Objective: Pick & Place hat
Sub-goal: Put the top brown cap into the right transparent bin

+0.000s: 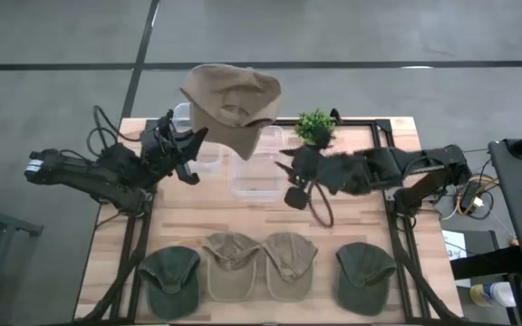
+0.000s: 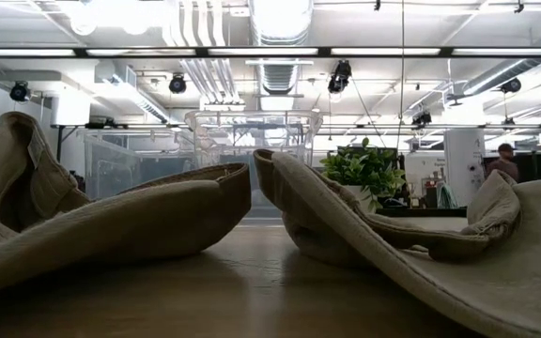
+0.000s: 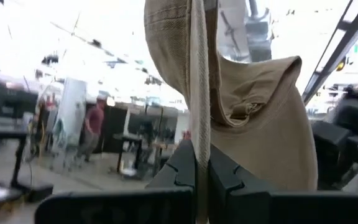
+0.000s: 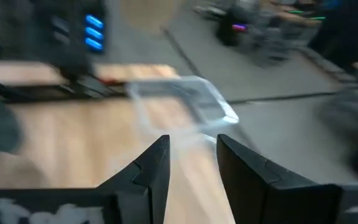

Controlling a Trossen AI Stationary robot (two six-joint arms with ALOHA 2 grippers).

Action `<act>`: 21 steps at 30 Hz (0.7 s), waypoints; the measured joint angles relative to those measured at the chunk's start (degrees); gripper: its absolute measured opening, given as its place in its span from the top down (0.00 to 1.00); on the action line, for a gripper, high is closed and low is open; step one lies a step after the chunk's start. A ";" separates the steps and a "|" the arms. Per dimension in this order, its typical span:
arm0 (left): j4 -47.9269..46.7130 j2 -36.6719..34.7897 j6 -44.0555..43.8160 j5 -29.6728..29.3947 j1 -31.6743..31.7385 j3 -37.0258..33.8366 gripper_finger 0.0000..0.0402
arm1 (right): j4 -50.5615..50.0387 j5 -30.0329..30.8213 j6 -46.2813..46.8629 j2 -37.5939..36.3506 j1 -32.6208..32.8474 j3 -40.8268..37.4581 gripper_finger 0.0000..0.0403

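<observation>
A tan hat (image 1: 232, 101) is up in the air over the table's far side, above the clear bins (image 1: 259, 165). My left gripper (image 1: 194, 141) is shut on it; in the left wrist view the hat (image 3: 260, 118) fills the middle of the picture beyond the fingers (image 3: 199, 158). My right gripper (image 1: 289, 181) hovers open by the bins, touching nothing; the right wrist view shows its fingers (image 4: 192, 152) apart, with a clear bin (image 4: 185, 102) ahead. Several more hats lie crown up along the near edge: green (image 1: 170, 277), tan (image 1: 231, 263), tan (image 1: 288, 263) and green (image 1: 365, 273). My left gripper pinches a thin stitched edge of the tan hat (image 3: 198, 134) between its two fingers, seen edge-on in the wrist view. The fingers come from the table's left, slanting upward. The hat is lifted clear of the table and stretches out beyond the fingertips, its strap side (image 3: 241, 112) showing.
A small potted plant (image 1: 315, 127) stands at the far edge, right of the bins. A smaller clear bin (image 1: 202, 152) sits beside the left gripper. In the low view two tan hats (image 2: 111, 225) (image 2: 393, 235) lie close in front. Bare wood (image 1: 243, 213) lies between bins and hats.
</observation>
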 joint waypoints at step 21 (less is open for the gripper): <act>2.90 -0.99 11.79 -2.69 3.38 -0.01 0.99 | 25.91 -9.78 -7.45 0.85 -4.97 -3.33 0.68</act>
